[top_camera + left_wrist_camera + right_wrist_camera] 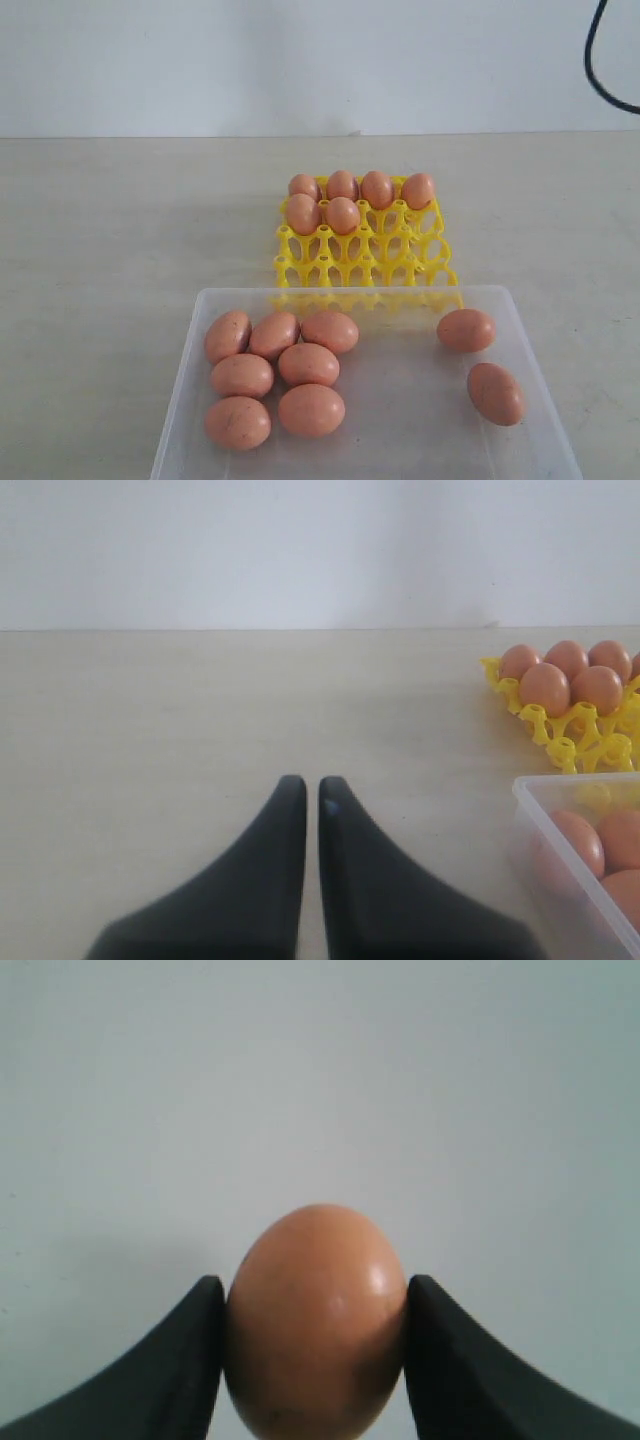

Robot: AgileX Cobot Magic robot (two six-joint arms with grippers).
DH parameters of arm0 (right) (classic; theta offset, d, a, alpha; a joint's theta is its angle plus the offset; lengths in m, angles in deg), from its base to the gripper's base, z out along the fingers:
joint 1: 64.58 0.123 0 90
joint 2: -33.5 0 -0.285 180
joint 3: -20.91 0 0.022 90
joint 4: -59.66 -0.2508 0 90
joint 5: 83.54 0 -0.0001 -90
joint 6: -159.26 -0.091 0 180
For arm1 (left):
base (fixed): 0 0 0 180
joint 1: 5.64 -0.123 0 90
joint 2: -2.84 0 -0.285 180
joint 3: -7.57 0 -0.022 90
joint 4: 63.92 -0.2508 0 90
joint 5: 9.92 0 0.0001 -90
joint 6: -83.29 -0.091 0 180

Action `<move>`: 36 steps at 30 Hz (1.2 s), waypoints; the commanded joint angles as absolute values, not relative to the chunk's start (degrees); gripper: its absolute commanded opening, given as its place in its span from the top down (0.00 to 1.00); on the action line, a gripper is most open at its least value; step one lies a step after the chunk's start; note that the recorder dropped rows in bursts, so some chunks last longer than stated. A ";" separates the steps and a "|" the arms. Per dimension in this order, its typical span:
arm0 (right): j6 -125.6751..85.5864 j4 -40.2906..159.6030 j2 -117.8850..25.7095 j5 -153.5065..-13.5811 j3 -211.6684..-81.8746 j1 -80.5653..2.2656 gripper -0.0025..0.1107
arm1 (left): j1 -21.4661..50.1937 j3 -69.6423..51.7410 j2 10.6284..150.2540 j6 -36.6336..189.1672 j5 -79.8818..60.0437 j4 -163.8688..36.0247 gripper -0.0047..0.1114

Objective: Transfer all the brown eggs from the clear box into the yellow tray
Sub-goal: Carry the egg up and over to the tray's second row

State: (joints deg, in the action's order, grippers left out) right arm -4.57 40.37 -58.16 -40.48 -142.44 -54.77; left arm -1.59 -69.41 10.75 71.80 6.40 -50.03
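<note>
The yellow tray [350,262] stands mid-table with several brown eggs [342,214] in its far cups. In front of it lies the clear box [190,400] with several brown eggs [308,364] grouped at its left and two [466,330] at its right. Neither gripper appears in the exterior view. In the right wrist view my right gripper [315,1295] is shut on one brown egg [315,1325], held against a plain pale wall. My left gripper [312,785] is shut with nothing in it, low over bare table, left of the clear box [560,870] and yellow tray [590,742].
A pale wall rises behind the beige table [120,230]. A black cable [598,60] hangs at the top right corner.
</note>
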 commanded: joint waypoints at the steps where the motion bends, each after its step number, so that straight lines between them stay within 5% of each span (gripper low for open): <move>1: -34.46 62.92 -59.03 -42.67 -142.64 -65.70 0.98 | -1.09 -69.64 10.63 71.66 6.32 -49.97 0.92; 9: -48.70 79.87 -60.08 -45.81 -142.53 -74.05 0.98 | -1.09 -69.64 10.63 71.66 6.32 -49.97 0.92; 21: -82.26 144.68 -60.08 -44.39 -142.53 -62.74 0.98 | -1.09 -69.64 10.63 71.66 6.32 -49.97 0.92; 36: -65.49 123.55 -70.40 -41.03 -142.53 -61.70 0.98 | -1.09 -69.64 10.63 71.66 6.32 -49.97 0.92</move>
State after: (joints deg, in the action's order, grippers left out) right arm -66.71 126.83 -68.26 -44.05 -142.44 -61.73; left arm -1.59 -69.41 10.75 71.80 6.40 -50.03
